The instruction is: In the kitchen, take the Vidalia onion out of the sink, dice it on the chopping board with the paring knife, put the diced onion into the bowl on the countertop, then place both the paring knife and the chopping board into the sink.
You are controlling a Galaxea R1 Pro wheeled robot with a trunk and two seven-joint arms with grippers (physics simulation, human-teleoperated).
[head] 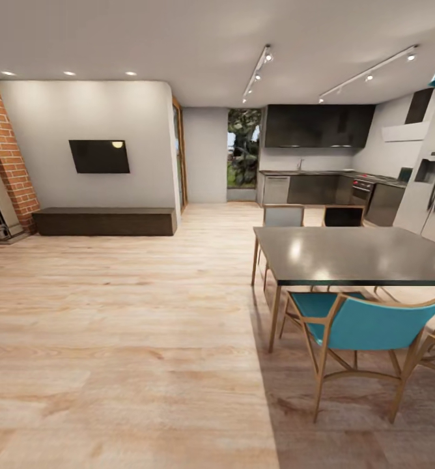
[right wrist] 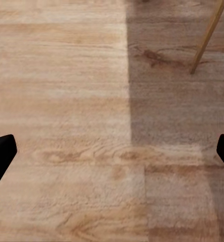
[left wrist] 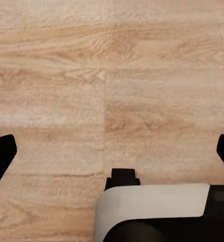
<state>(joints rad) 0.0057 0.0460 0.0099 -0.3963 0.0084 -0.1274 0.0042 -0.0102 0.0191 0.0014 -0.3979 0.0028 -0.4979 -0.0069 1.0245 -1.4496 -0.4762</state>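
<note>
The kitchen [head: 318,127] lies far off at the back right, with glossy black upper cabinets over a dark countertop [head: 308,173]. A thin tap [head: 301,164] rises from the counter, and the sink beside it is too small to make out. The Vidalia onion, chopping board, paring knife and bowl are out of view. My left gripper [left wrist: 112,151] hangs open over bare wood floor, its black fingertips [left wrist: 1,154] wide apart. The right gripper [right wrist: 112,151] is also open and holds nothing, above the floor near a chair leg [right wrist: 207,38].
A dark dining table [head: 354,254] with teal chairs [head: 367,326] stands between me and the kitchen on the right. A fridge [head: 432,189] lines the right wall. To the left are a wall TV [head: 100,156], a low bench [head: 105,221] and a brick fireplace [head: 2,163]. Wood floor [head: 146,312] stretches ahead.
</note>
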